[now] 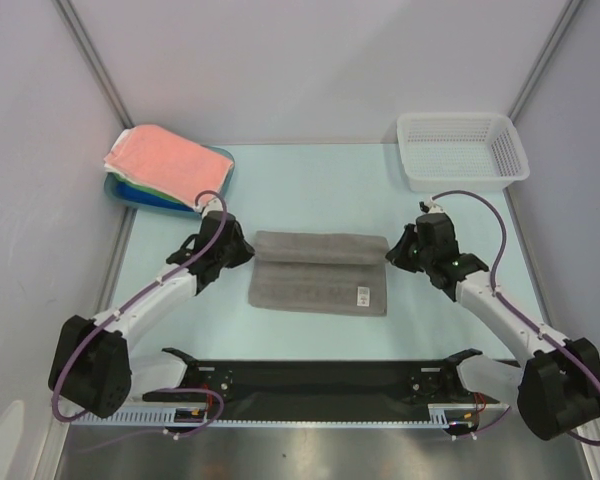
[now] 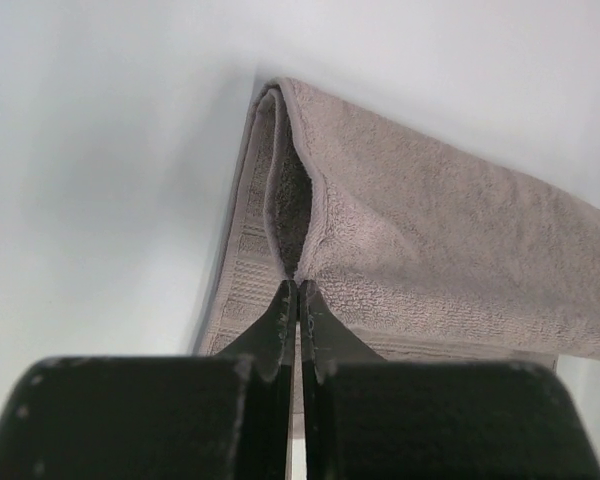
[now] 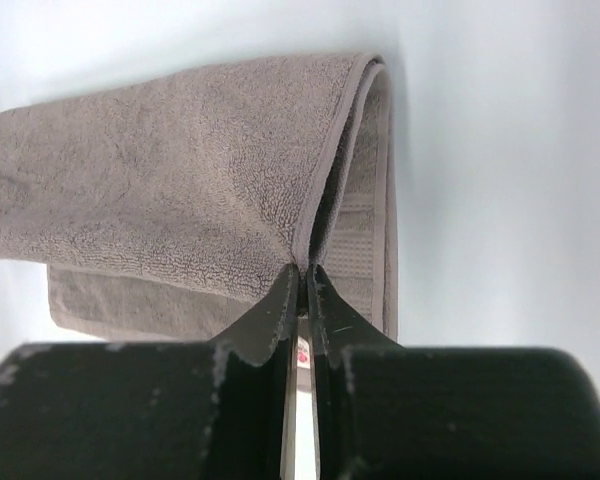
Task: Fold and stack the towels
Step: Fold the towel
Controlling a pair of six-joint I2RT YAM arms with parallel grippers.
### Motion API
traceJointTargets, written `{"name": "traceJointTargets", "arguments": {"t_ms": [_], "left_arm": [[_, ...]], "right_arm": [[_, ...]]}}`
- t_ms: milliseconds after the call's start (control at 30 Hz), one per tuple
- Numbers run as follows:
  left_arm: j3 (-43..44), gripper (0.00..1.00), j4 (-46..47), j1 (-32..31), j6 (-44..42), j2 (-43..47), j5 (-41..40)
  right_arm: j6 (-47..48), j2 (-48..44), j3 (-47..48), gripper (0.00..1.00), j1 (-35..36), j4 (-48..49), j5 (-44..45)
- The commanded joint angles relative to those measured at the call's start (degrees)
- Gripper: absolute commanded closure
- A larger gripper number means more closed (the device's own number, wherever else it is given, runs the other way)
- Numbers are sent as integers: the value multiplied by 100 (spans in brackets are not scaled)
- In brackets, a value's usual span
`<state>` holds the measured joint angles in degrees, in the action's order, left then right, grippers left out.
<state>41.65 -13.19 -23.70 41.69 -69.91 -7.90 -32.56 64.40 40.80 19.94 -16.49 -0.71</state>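
Note:
A grey towel (image 1: 318,272) lies in the middle of the table, its far edge lifted and folded toward the near edge, with a small white tag (image 1: 362,296) at its near right. My left gripper (image 1: 248,249) is shut on the towel's left corner (image 2: 310,215). My right gripper (image 1: 390,251) is shut on the right corner (image 3: 240,190). A salmon pink towel (image 1: 160,160) tops a pile with green and white edges in the blue tray (image 1: 220,160) at the far left.
A white perforated basket (image 1: 462,150) stands at the far right. A black bar (image 1: 320,385) runs along the near edge between the arm bases. Grey walls close in the left, right and back.

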Motion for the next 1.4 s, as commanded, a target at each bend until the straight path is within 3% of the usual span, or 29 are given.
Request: {"name": "traceJointTargets", "arguments": {"t_ms": [0,1367], "left_arm": [[-60,100,-61,50,-170,337,78],[-1291,100,-412,50,-170,1770,614]], "right_arm": [[39,-340,-124,100,97,-258,-17],[-524,-1826,-1109,100,844,-1084,62]]}}
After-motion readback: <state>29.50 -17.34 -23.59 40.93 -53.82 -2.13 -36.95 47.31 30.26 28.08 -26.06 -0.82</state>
